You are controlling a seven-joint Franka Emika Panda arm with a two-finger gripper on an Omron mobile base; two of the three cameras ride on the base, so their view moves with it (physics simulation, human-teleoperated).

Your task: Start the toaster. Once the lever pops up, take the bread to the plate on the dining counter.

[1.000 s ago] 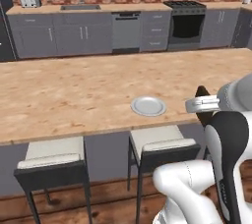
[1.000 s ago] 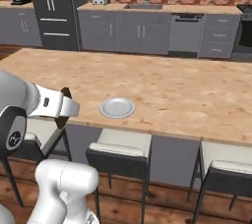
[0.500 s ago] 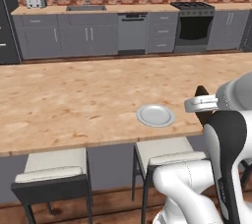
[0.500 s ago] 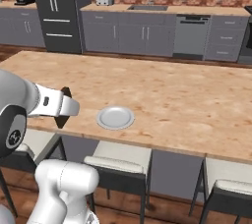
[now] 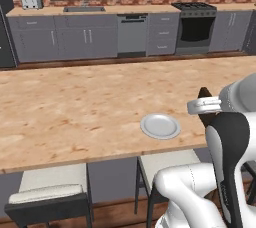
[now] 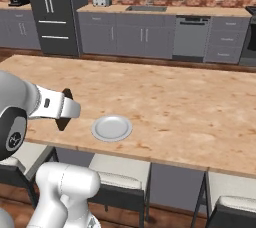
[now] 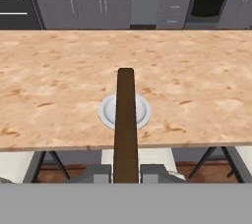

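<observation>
the jaws are closed on the bread (image 7: 126, 125) — in the hand view the two dark fingertips of the gripper (image 7: 126, 173) press against either side of the dark brown slice, which is seen edge-on and runs up the middle of the frame. in the left base view the bread's dark corner pokes up just behind the white wrist, and in the right base view it shows as a dark piece at the wrist's end.

the slice is held off the dining counter (image 5: 75, 112), at its near edge, on the stool side. the plate (image 5: 160, 125) lies flat on the counter near that same near edge, a little in from it, with nothing on it. from the left base view the plate sits just left of the gripper and apart from it; from the right base view it sits just right of it. in the hand view the slice crosses in front of the plate, so the plate's white rim shows on both sides of the bread.

three pale-cushioned stools (image 5: 47, 187) stand tucked under the near edge of the dining counter.

across the room, the toaster (image 6: 102, 0) stands on the far tan-topped counter against the brick wall, near the black fridge (image 6: 52, 12) — too small to read its levers.
</observation>
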